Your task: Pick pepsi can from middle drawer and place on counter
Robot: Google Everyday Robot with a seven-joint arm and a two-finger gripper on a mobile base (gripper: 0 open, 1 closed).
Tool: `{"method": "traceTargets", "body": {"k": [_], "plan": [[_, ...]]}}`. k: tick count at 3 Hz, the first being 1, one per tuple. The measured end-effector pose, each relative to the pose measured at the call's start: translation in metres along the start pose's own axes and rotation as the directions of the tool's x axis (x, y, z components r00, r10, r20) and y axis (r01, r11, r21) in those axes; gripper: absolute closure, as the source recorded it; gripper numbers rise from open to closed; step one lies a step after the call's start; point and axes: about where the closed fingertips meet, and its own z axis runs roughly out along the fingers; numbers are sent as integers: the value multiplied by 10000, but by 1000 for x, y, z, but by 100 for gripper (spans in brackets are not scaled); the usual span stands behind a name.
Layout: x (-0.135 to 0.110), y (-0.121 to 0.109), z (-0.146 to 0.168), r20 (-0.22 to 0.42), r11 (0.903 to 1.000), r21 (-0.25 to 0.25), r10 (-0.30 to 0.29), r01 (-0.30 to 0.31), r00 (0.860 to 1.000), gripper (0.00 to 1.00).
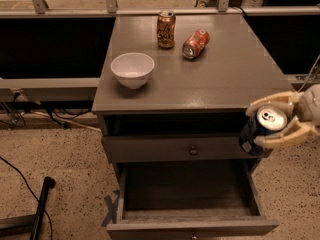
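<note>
My gripper (265,122) comes in from the right edge and is shut on the pepsi can (260,127), a dark blue can with a silver top. It holds the can tilted in the air, beside the cabinet's right front corner, just above the level of the counter (225,69) and above the middle drawer (190,204). That drawer is pulled out and looks empty. The drawer above it (190,148), with a small round knob, is closed.
On the counter stand a white bowl (132,69) at the left, an upright gold-brown can (166,29) at the back, and an orange-red can (195,43) lying on its side. A black pole (39,209) and a cable lie on the floor at the left.
</note>
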Motion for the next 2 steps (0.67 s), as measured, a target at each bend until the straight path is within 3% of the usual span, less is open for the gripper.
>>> {"method": "traceTargets", "body": {"k": [1, 2], "plan": [[-40, -43, -11, 792, 9979, 641, -48, -3, 9968, 100], [-57, -93, -15, 1478, 9853, 1638, 242, -486, 9887, 100]]}}
